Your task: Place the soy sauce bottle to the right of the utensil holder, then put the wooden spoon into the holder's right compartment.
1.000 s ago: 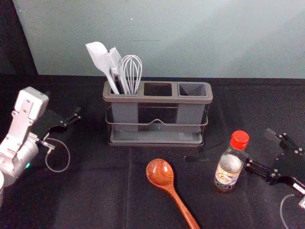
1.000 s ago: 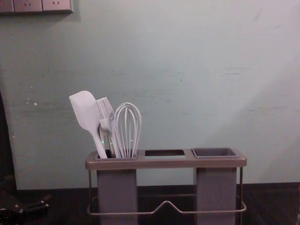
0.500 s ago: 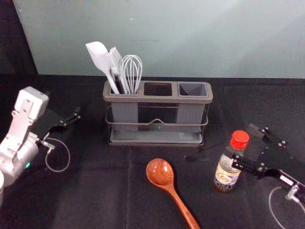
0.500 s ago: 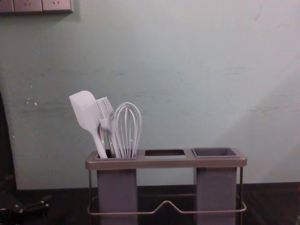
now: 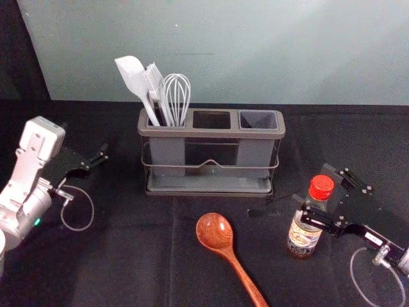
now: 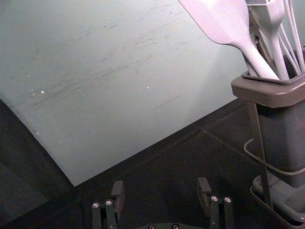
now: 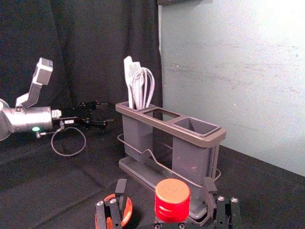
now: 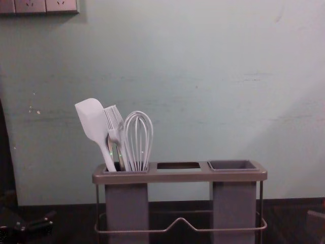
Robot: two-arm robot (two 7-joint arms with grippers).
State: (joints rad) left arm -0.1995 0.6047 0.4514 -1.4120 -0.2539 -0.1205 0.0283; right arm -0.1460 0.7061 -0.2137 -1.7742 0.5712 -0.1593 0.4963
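- Right claw [image 5: 314, 190]: jaws apart, either side of the upright sauce bottle [image 5: 303, 235]
- Left claw [image 5: 105, 152]: idle beside the utensil holder [image 5: 214, 133], jaws apart
- Wooden spoon [image 5: 215, 231] on bench [image 5: 128, 256]

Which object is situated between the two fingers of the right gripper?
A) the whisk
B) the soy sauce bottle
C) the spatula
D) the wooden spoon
B: in the right wrist view, the red cap of the soy sauce bottle shows between the right gripper's open fingers.
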